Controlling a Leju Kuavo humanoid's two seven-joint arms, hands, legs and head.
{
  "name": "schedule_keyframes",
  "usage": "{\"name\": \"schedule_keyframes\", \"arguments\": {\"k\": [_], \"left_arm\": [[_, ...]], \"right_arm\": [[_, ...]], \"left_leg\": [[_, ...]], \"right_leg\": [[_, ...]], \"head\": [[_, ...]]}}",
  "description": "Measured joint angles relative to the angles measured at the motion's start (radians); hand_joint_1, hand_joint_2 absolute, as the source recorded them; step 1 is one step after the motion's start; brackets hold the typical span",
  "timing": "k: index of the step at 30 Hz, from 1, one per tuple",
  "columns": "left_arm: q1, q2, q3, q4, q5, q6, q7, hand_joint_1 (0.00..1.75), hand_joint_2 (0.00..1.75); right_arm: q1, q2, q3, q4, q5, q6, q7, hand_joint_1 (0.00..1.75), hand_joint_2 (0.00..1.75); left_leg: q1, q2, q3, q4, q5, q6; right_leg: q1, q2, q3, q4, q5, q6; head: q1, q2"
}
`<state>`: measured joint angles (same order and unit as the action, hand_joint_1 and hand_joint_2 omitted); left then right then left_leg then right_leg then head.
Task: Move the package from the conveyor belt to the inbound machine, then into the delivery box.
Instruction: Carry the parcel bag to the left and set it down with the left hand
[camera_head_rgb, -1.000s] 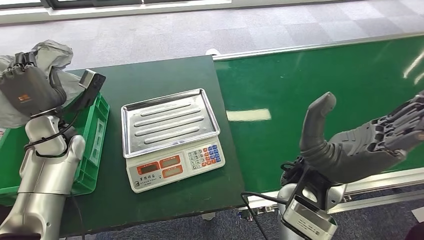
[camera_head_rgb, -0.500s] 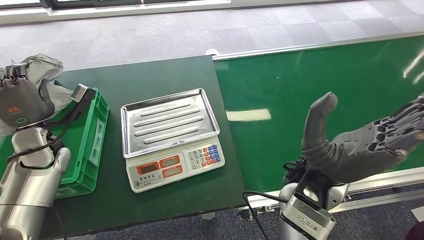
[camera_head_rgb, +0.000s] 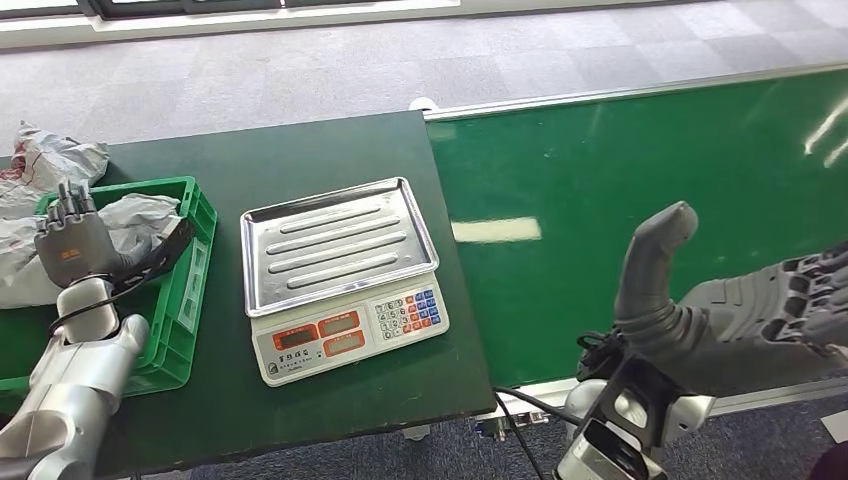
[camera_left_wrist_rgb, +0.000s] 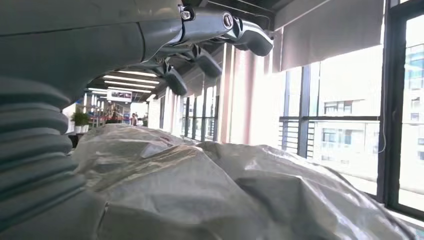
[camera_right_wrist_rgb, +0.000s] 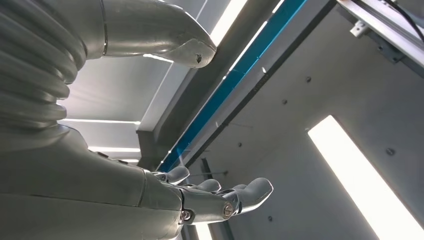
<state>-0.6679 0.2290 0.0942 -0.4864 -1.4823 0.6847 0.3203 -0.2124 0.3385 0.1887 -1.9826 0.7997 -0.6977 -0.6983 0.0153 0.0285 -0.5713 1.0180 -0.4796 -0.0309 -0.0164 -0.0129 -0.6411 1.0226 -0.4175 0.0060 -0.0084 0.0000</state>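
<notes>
The grey plastic package (camera_head_rgb: 140, 215) lies crumpled in the green delivery box (camera_head_rgb: 190, 290) at the table's left end. My left hand (camera_head_rgb: 72, 245) stands just in front of it with fingers apart and pointing up, holding nothing. In the left wrist view the package (camera_left_wrist_rgb: 225, 190) bulges close under that hand's spread fingers (camera_left_wrist_rgb: 200, 45), with a gap between them. My right hand (camera_head_rgb: 760, 310) hovers open, palm up and thumb raised, over the near edge of the green conveyor belt (camera_head_rgb: 650, 170). The right wrist view shows its fingers (camera_right_wrist_rgb: 210, 195) spread and bare.
A weighing scale (camera_head_rgb: 340, 270) with a bare steel pan and a keypad stands mid-table on the dark green table (camera_head_rgb: 330, 150). More crumpled grey wrapping (camera_head_rgb: 45, 160) lies past the box's far left corner. The belt's metal rail (camera_head_rgb: 600, 95) borders grey floor.
My left hand came down and back from its raised pose and let go of the grey package, which now rests in the green box. My right hand stayed at about the same height.
</notes>
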Motion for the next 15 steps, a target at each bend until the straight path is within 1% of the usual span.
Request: {"name": "schedule_keyframes", "arguments": {"k": [3,5,7,8,9,10,11,13,14,15], "left_arm": [[0.006,-0.019,0.025,-0.021,-0.021,0.005,-0.016,0.0,0.0],[0.02,-0.043,0.053,-0.085,-0.025,0.009,-0.057,0.0,0.0],[0.035,-0.073,0.089,-0.175,-0.02,0.013,-0.133,0.0,0.0],[0.044,-0.094,0.111,-0.231,-0.007,0.014,-0.193,0.0,0.0],[0.052,-0.122,0.14,-0.298,0.023,0.014,-0.28,0.0,0.0],[0.057,-0.159,0.184,-0.373,0.085,0.014,-0.407,0.0,0.0],[0.057,-0.204,0.239,-0.453,0.185,0.015,-0.57,0.0,0.0],[0.061,-0.29,0.348,-0.602,0.475,0.016,-0.9,0.0,0.0],[0.072,-0.325,0.38,-0.67,0.638,0.016,-1.002,0.0,0.0],[0.093,-0.351,0.39,-0.738,0.793,0.015,-1.049,0.0,0.0]], "right_arm": [[-0.002,0.0,0.006,0.0,0.009,0.0,0.003,0.0,1.75],[-0.003,0.0,0.008,0.001,0.016,0.0,0.009,0.0,1.75],[-0.004,0.0,0.01,0.004,0.018,0.0,0.015,0.0,1.75],[-0.004,0.0,0.01,0.007,0.015,0.0,0.017,0.0,1.75],[-0.005,0.0,0.01,0.01,0.011,0.0,0.018,0.0,1.75],[-0.005,0.0,0.01,0.013,0.005,0.0,0.018,0.0,1.75],[-0.006,0.0,0.01,0.017,-0.002,0.0,0.019,0.0,1.75],[-0.008,0.0,0.01,0.026,-0.014,0.001,0.019,0.0,1.75],[-0.009,0.0,0.01,0.03,-0.018,0.002,0.019,0.0,1.75],[-0.009,0.0,0.009,0.034,-0.022,0.002,0.019,0.0,1.75]], "left_leg": [[0.0,-0.001,0.0,0.0,0.0,0.0],[0.0,-0.001,-0.001,0.0,0.0,0.0],[0.0,-0.001,0.0,0.0,0.0,0.0],[0.0,-0.001,0.0,0.0,0.0,0.0],[0.0,-0.001,-0.001,0.001,0.0,0.0],[0.0,-0.001,-0.001,0.001,0.0,0.0],[0.0,-0.002,-0.002,0.001,0.0,0.0],[-0.001,0.001,-0.001,0.001,-0.002,0.0],[-0.001,0.004,0.001,0.001,-0.003,0.001],[-0.001,0.007,0.003,0.001,-0.004,0.001]], "right_leg": [[0.0,0.0,0.0,0.0,0.0,0.0],[0.0,-0.001,0.0,0.0,0.0,0.0],[0.0,-0.001,0.0,0.0,0.0,0.0],[0.0,-0.001,0.0,0.0,0.0,0.0],[0.0,-0.001,0.0,0.0,0.0,0.0],[0.0,-0.001,0.0,0.0,0.0,0.0],[0.0,-0.002,0.0,0.0,0.0,0.0],[-0.001,0.0,0.001,0.0,0.0,0.0],[-0.001,0.002,0.001,0.0,0.0,0.0],[-0.002,0.005,0.001,0.0,0.0,0.0]], "head": [[0.0,0.0],[0.0,0.0],[0.0,0.0],[0.0,0.0],[0.0,0.0],[0.0,0.0],[0.0,0.0],[0.0,0.0],[0.0,0.0],[0.0,0.0]]}}
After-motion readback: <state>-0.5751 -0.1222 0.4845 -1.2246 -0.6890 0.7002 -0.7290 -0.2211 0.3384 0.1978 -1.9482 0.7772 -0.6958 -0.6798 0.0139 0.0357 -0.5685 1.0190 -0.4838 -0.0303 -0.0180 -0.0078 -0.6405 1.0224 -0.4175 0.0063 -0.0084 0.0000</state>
